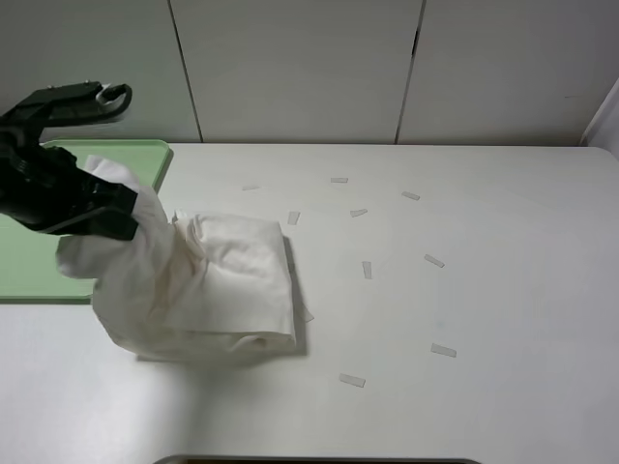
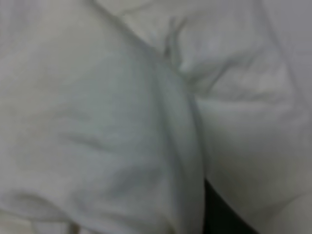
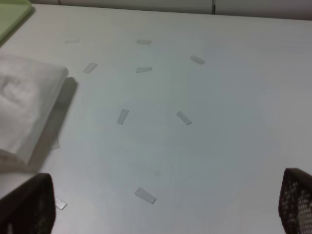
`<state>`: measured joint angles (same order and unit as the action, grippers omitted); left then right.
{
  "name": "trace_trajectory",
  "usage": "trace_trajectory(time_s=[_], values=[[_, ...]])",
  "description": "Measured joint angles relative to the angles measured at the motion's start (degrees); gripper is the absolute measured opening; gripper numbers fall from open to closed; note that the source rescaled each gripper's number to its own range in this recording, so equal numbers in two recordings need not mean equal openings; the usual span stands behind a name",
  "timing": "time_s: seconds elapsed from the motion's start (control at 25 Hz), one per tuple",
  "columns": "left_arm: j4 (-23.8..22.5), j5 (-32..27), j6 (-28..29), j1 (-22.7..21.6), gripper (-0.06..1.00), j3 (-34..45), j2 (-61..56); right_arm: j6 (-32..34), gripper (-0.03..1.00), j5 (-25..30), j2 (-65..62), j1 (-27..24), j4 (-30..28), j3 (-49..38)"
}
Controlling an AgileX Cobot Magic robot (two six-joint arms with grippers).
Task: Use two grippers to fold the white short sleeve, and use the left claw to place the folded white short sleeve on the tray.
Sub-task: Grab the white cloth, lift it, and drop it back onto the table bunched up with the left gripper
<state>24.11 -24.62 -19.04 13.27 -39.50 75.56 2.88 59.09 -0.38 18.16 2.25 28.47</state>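
Desk (image 1: 484, 290), white, flat; white short sleeve (image 1: 227, 285), folded into a thick wrinkled bundle, lying at 8 o'clock from desk centre, its 9 o'clock end raised off the desk and hanging over the tray's edge; tray (image 1: 29, 261), pale green, at 9 o'clock of the bundle; left hand (image 1: 114, 208), pinching the raised end; right hand (image 3: 163, 204), fingers spread wide, holding nothing, above bare desk; paper strips (image 1: 434, 260), small, scattered at 3 o'clock of the bundle.

White short sleeve (image 1: 222, 285): folded into a wrinkled bundle, one end raised and pinched in the left gripper (image 1: 121, 215), the remainder trailing low beside it. Tray (image 1: 145, 155): pale green, flat, beneath the gripper, partly hidden by hanging cloth.
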Motion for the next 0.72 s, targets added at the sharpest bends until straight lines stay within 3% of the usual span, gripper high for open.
trace_trajectory(time_s=[0.44, 0.72], values=[[4.91, 10.25, -0.16, 10.51, 0.12, 0.0, 0.55, 0.0, 1.0, 0.0, 0.0, 0.0, 0.0, 0.0], [9.58, 14.95, -0.05, 17.06, 0.12, 0.0, 9.37, 0.0, 1.0, 0.0, 0.0, 0.0, 0.0, 0.0]])
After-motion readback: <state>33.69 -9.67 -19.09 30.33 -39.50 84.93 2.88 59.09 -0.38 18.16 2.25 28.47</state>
